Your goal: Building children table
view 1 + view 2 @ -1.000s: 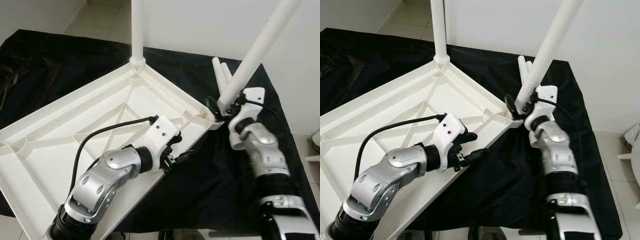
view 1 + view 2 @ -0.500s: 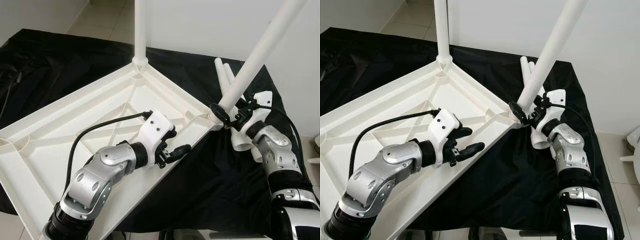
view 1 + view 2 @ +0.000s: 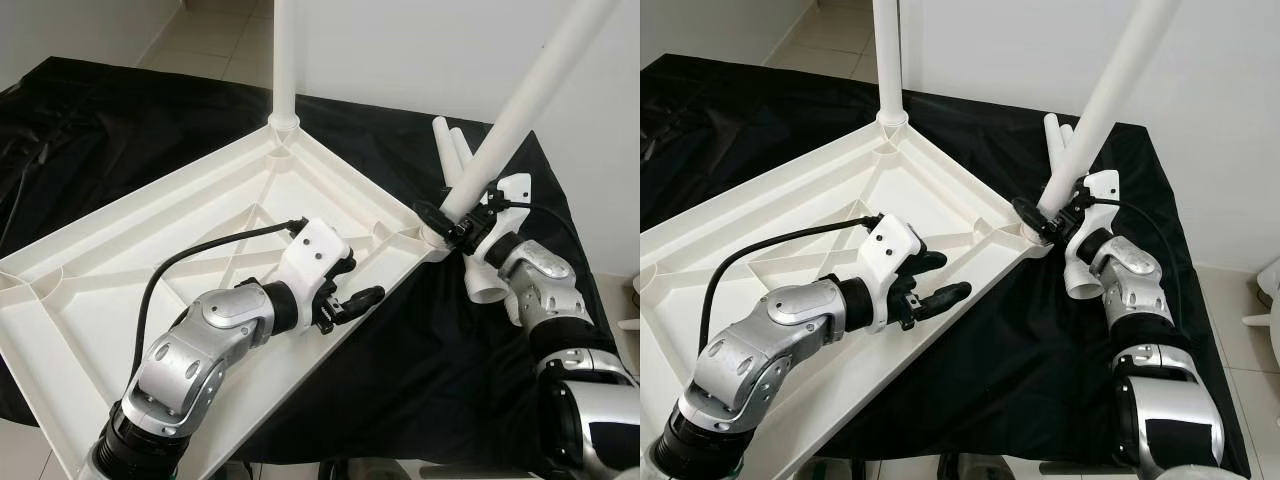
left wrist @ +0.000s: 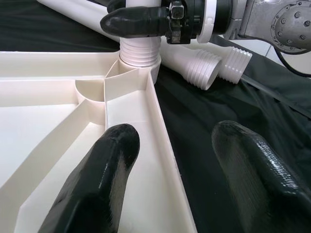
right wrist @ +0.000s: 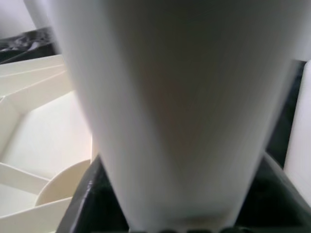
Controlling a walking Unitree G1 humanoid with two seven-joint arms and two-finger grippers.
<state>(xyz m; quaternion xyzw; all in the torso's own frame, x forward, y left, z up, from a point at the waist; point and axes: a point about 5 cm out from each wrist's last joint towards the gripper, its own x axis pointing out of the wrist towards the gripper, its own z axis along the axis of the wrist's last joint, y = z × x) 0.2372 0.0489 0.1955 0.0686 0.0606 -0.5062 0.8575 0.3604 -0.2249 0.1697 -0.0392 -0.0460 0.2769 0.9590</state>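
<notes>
Writing: none legible; right claw [image 3: 447, 222] clamps table leg [image 3: 520, 103].

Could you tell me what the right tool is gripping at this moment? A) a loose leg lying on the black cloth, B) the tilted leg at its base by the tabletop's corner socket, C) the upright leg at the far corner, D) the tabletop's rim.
B: the right tool is shut on the tilted leg just above the corner socket of the tabletop; two loose legs lie behind it.
</notes>
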